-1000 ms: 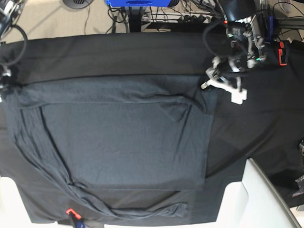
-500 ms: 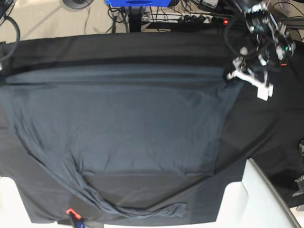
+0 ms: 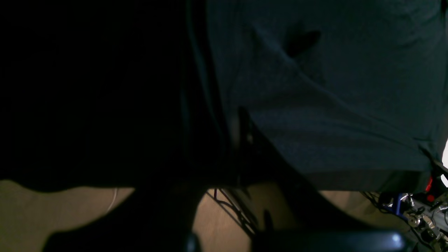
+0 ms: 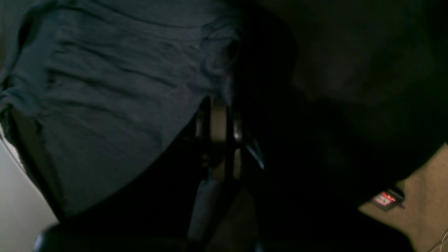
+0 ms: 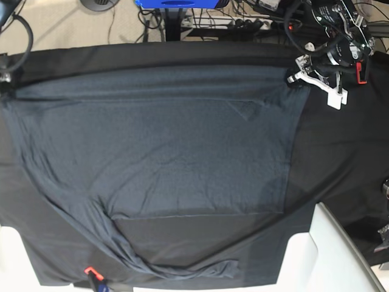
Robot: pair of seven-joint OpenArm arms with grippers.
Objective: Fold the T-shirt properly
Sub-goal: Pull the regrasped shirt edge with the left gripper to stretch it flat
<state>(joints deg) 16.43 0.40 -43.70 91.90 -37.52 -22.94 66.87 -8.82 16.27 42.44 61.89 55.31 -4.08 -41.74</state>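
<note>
Two tools at the far corners in the base view; left tool (image 5: 296,77) clenched on the far right corner of the T-shirt (image 5: 164,152), white fingers (image 5: 331,97) sticking out beside it over the black tablecloth (image 5: 340,158); right tool (image 5: 7,78) at the far left edge of the picture, mostly out of frame, gripping the opposite corner; shirt stretched wide between them along the far side of the surface, its near hem lying flat, one sleeve trailing in a twisted rope toward the near edge by a small red clip (image 5: 90,271); pale floor (image 5: 67,24) and cables beyond the far edge; white panel (image 5: 316,255) at the near right. From the left wrist view: very dark; slate-grey T-shirt (image 3: 332,105) filling the upper right, creased toward the left tool (image 3: 241,136), jaws pressed together on a pinch of the knit; black tablecloth (image 3: 87,87) on the left; tan floor (image 3: 70,206) below. From the right wrist view: also dim; T-shirt (image 4: 105,87) rippled in the upper left, drawn down to the right tool (image 4: 217,126), fingers (image 4: 201,122) closed tight on the fabric edge; black tablecloth (image 4: 350,87) on the right; strip of tan floor (image 4: 423,189) with a small red-lit device (image 4: 385,199) at the lower right.
</note>
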